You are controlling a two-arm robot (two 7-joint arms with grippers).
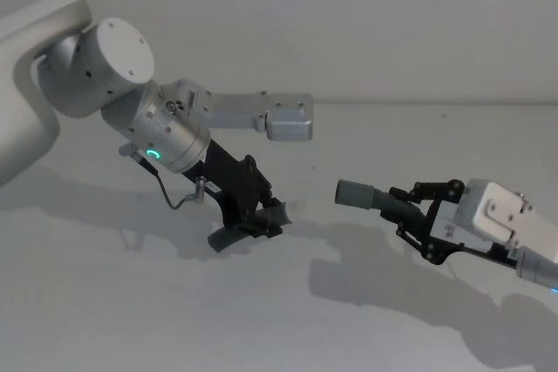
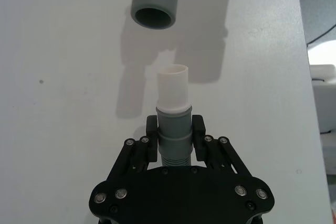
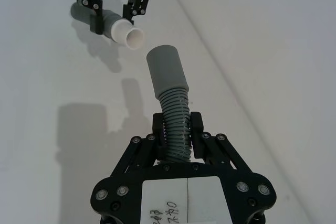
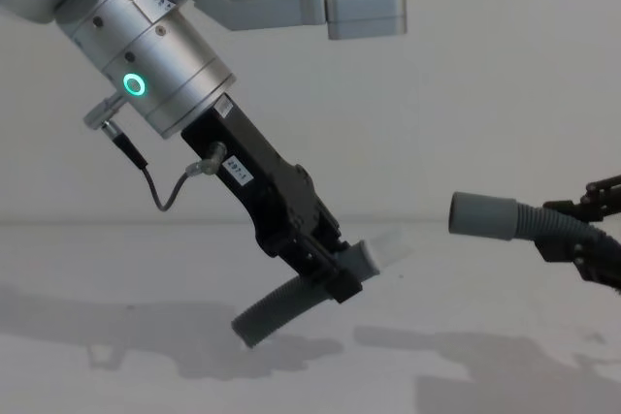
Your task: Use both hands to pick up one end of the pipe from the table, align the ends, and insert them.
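Both pipe pieces hang in the air above the table (image 1: 261, 320). My left gripper (image 1: 261, 215) is shut on one ribbed grey piece by its smooth cuff, and the white spigot (image 2: 173, 85) juts out past the fingers (image 2: 198, 129). Its curved tail (image 4: 277, 309) droops toward the table. My right gripper (image 1: 417, 215) is shut on the ribbed part of the other piece (image 3: 176, 121), whose wide grey sleeve (image 3: 165, 74) points at the spigot (image 3: 128, 35). A short gap separates the two ends, with the sleeve's open mouth (image 2: 154, 17) facing the spigot and slightly off its line.
A grey bracket (image 1: 288, 117) sticks out from the left arm's wrist, and a thin cable (image 4: 160, 186) loops beside it. The table meets a pale wall behind. A white object (image 2: 323, 77) lies beyond the table's edge.
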